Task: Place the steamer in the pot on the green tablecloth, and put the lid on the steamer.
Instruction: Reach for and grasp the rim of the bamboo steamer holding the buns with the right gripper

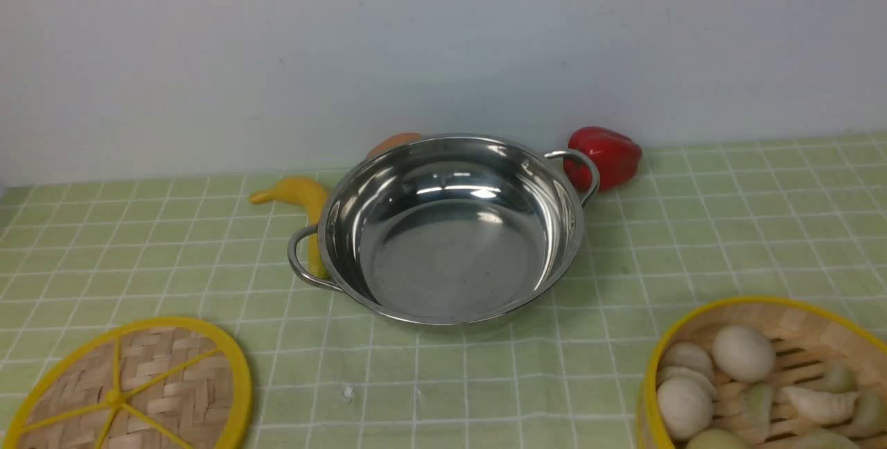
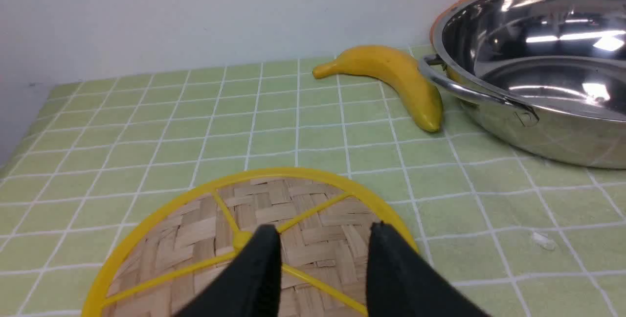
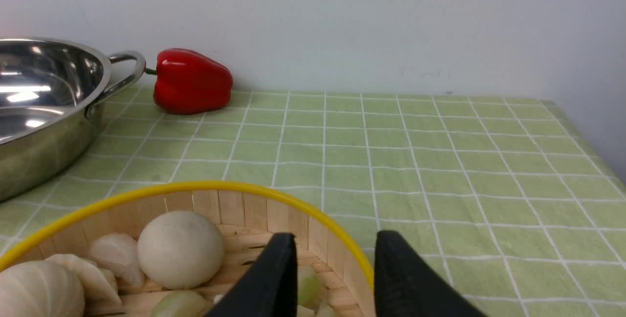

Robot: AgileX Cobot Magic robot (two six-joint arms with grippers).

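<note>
Pale green cloth (image 1: 624,241) with a white grid covers the whole table, which backs onto a plain grey-white wall. The pot (image 1: 443,255) sits mid-table toward the back edge, empty and shiny, one loop handle pointing to the left edge and one toward the back right. A banana (image 1: 305,196) lies against its left side and a red pepper (image 1: 610,154) sits just behind its right handle.

The steamer (image 1: 797,317) stands at the near right corner, not yet lifted. It is a round basket of bamboo slats with a yellow rim, and white buns (image 1: 743,353) and pale green dumplings are heaped on its slatted floor. The lid (image 1: 152,380), a flat woven disc with a yellow rim and spokes, lies flat at the near left corner.

The right gripper (image 3: 337,235) has its fingers apart, still higher than the basket's rim, so they do not yet straddle the wall. The left gripper (image 2: 323,229) hangs over the lid, fingers apart and holding nothing.

The step in hand looks like grasping the steamer. Next, the right fingers would need to come down and close on the wall, then lift the basket level so the buns stay put, and carry it toward the middle of the table over the pot.
</note>
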